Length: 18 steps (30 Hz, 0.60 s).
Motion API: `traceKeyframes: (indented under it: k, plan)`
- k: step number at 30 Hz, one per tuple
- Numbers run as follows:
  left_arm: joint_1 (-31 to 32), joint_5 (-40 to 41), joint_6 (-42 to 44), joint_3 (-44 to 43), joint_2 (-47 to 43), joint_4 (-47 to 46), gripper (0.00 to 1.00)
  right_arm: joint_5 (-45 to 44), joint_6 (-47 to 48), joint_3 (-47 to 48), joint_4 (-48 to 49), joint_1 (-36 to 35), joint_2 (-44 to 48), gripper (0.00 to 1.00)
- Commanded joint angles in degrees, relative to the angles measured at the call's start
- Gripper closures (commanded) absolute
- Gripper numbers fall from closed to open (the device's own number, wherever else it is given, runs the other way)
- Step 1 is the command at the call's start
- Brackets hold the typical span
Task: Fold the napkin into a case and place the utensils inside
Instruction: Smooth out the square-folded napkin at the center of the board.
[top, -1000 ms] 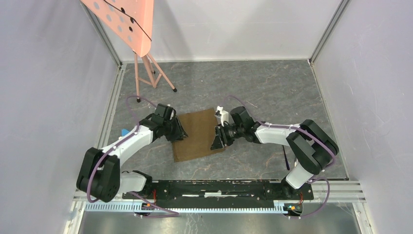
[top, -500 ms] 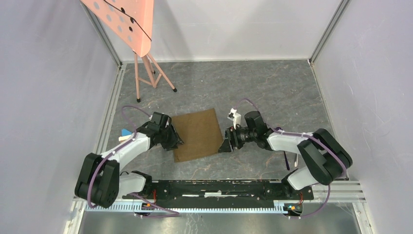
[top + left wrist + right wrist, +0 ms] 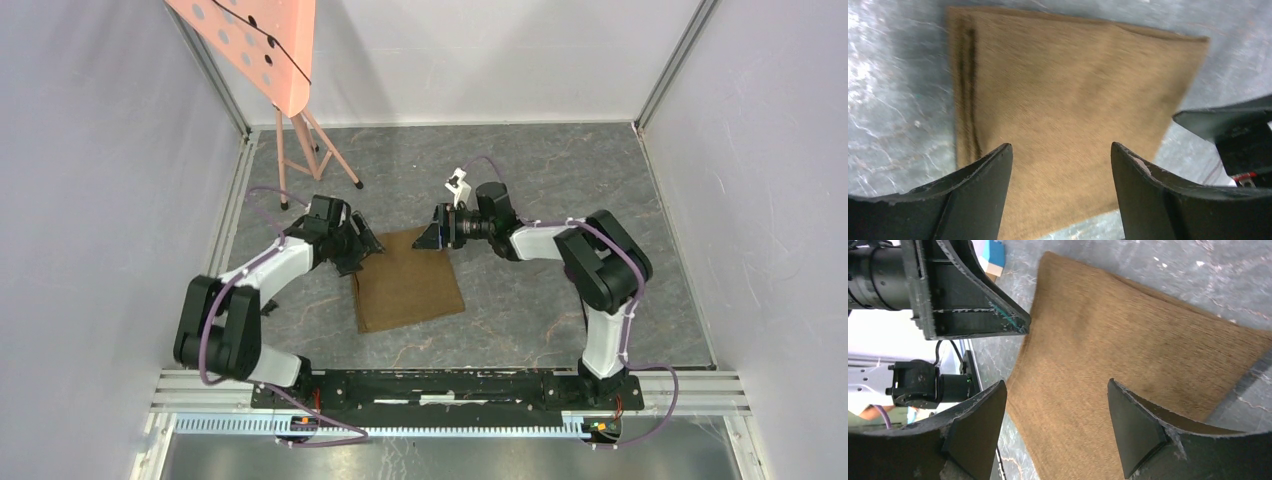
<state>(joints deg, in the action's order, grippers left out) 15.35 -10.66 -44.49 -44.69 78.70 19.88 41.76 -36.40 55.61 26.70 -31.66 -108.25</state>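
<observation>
The tan-brown napkin (image 3: 408, 285) lies flat on the grey table, with a crease along one side in the left wrist view (image 3: 1068, 95). It is not a narrow case. My left gripper (image 3: 366, 245) is open and empty over its far left corner, cloth showing between the fingers (image 3: 1060, 155). My right gripper (image 3: 432, 237) is open and empty over its far right corner, also above cloth (image 3: 1055, 390). A thin dark utensil (image 3: 584, 310) lies half hidden beside the right arm. I see no silvery utensil.
A pink perforated board on a tripod stand (image 3: 300, 140) is at the back left. A small blue-and-wood block (image 3: 994, 255) lies left of the napkin. Grey walls (image 3: 760, 200) close in both sides and the back.
Both grippers left the napkin's side edges, drew outward, then swung to its far corners. They stay open. The napkin has not moved.
</observation>
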Motion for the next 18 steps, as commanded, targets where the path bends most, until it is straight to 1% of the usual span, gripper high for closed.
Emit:
traceKeyframes:
  k: [1, 3, 6, 10, 12, 14, 16, 18]
  plan:
    - [-4.0, 0.6, 1.8, 1.1, 7.0, -4.4, 0.21, 1.8, -6.6, -0.3, 9.9, 0.9, -5.2, 0.20]
    - [-5.7, 1.6, 1.5, 3.0, 7.8, -5.1, 0.20, 1.6, -5.8, -2.5, 10.2, 1.4, -5.9, 0.20]
    - [-6.7, 3.5, 1.9, 4.1, 6.5, -3.9, 0.19, 0.5, -2.4, -4.3, 7.0, 2.7, -4.9, 0.20]
    - [-6.7, 1.5, 2.5, 1.2, 2.2, -0.3, 0.17, 0.2, 1.7, -1.2, 0.1, 3.2, -1.5, 0.18]
    - [-6.7, -1.2, 1.5, -0.3, 0.3, -0.6, 0.14, 0.6, 0.2, 0.9, 0.9, 3.2, -0.9, 0.17]
    - [-6.6, -2.7, 0.8, -2.7, 0.2, -0.8, 0.12, 0.8, -1.5, 3.3, 2.3, 3.2, -1.7, 0.16]
    - [-6.7, -3.1, 0.5, -5.4, 1.8, -1.0, 0.10, 1.6, -3.1, 6.6, 2.8, 3.2, -3.8, 0.16]
    - [-6.7, -3.6, 0.2, -8.0, 4.6, -0.9, 0.09, 2.1, -5.4, 8.7, 5.4, 3.1, -6.0, 0.16]
